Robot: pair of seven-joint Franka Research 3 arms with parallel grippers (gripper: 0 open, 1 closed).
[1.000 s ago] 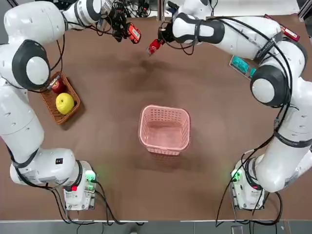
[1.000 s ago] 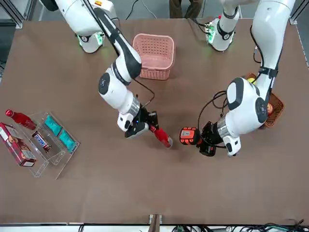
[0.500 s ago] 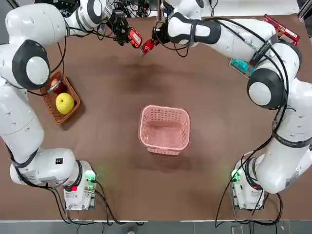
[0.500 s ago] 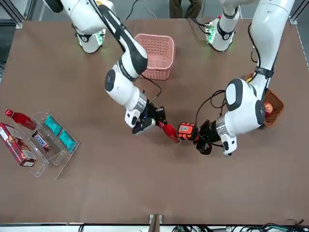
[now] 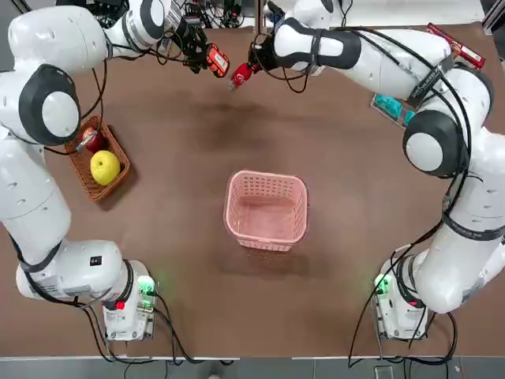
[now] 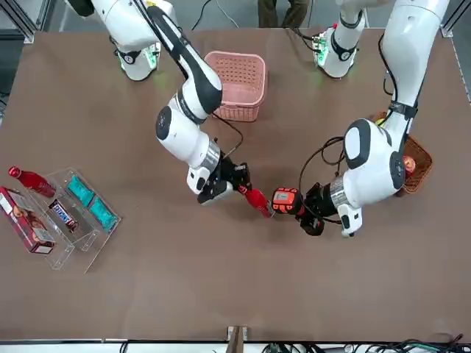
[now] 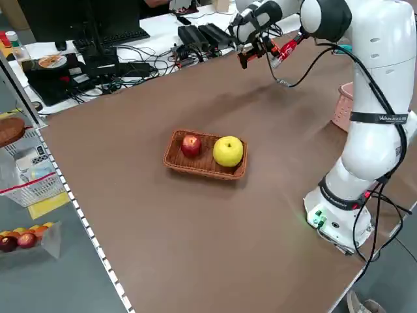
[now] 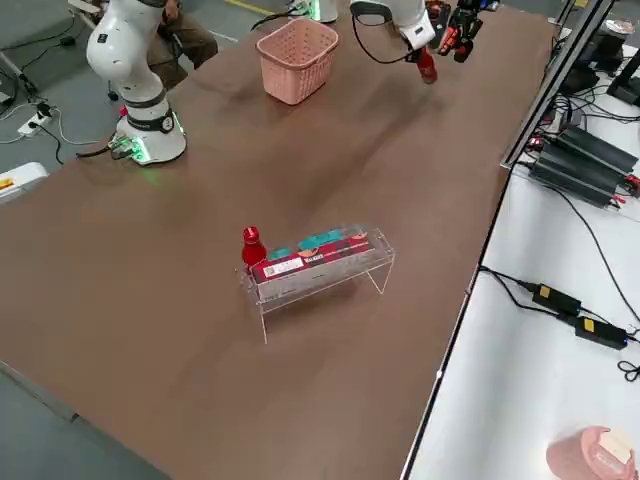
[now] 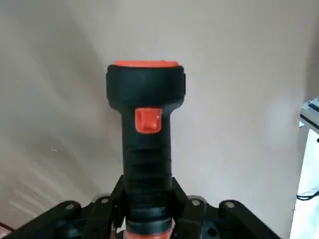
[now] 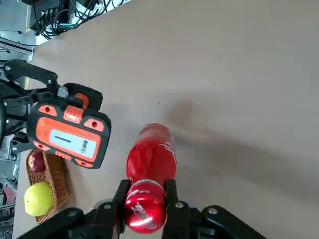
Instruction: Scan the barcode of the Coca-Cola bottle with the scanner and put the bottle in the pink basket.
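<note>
Red plastic is clamped in the right gripper (image 6: 229, 179): its fingers are closed on the cap end of the Coca-Cola bottle (image 6: 257, 200), which juts out beyond the fingertips, tilted, clear of the brown table (image 6: 110, 294). Directly past the bottle's free end sits the scanner (image 6: 284, 201), gripped by its black handle in the left gripper (image 6: 312, 213), whose fingers are pressed together on it. The scanner's orange head faces the bottle, and the two items are just beside each other; contact cannot be confirmed. From the right wrist view the scanner (image 10: 67, 132) lies just to one side of the bottle (image 10: 150, 162). The pink basket (image 5: 267, 209) stands upright well back from both grippers, toward the arm bases, nothing visible inside. A wicker basket (image 5: 93, 162) holding fruit sits near the left arm.
</note>
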